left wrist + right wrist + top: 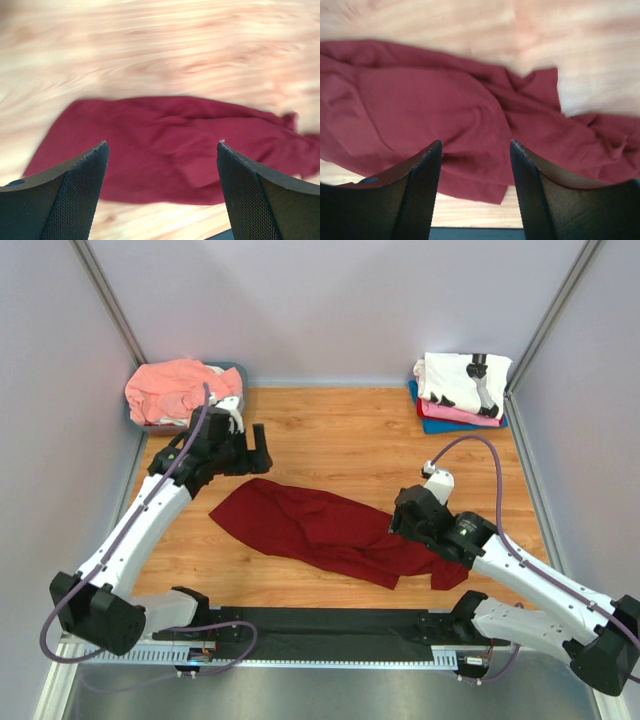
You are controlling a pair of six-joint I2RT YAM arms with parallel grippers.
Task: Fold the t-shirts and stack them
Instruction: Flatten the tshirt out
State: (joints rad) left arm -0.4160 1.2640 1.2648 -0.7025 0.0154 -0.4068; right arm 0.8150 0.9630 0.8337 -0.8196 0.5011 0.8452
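A dark red t-shirt (pixel 325 530) lies crumpled and stretched out across the middle of the wooden table. My left gripper (pixel 252 450) is open and empty, held above the table just beyond the shirt's left end; in its wrist view the shirt (pixel 170 145) lies below the open jaws. My right gripper (pixel 405 515) is open over the shirt's right part, with the red cloth (pixel 470 120) under and between its fingers, not gripped. A salmon-pink t-shirt (pixel 178 388) is heaped at the back left. A white t-shirt with black print (pixel 462 380) tops a folded stack on pink and blue ones.
The salmon-pink heap rests in a grey-blue bin (pixel 236 370) in the back left corner. The folded stack sits in the back right corner by the wall. A black strip (pixel 330 625) runs along the table's near edge between the arm bases.
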